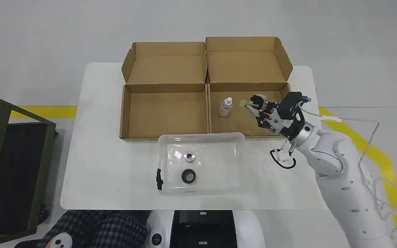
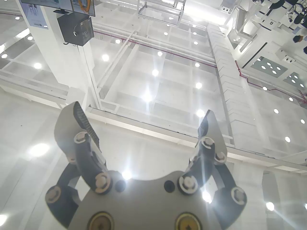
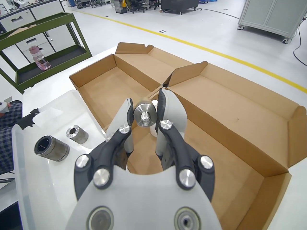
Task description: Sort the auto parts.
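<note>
A metal cylinder (image 3: 143, 116) is held clamped in the right gripper (image 3: 145, 107) above the right cardboard box (image 3: 239, 111). The left gripper (image 2: 142, 107) is spread wide. A bearing (image 3: 51, 148) and a sleeve (image 3: 76, 134) are contained in the clear bin (image 1: 201, 137).

The right gripper (image 3: 145, 107) is matt grey metal with black plastic links and shiny screw heads. Its jaws carry ribbed black pads and clamp a polished steel cylinder (image 3: 143, 115). The left gripper (image 2: 142, 110) has the same finish. The left box (image 1: 162, 115) and right box (image 1: 237, 128) are matt brown cardboard. The bin (image 1: 224, 170) is clear, glossy plastic and holds a dark metal bearing (image 3: 51, 146) and a brushed steel bushing (image 3: 76, 134). The worktop (image 1: 102, 161) is smooth white.
</note>
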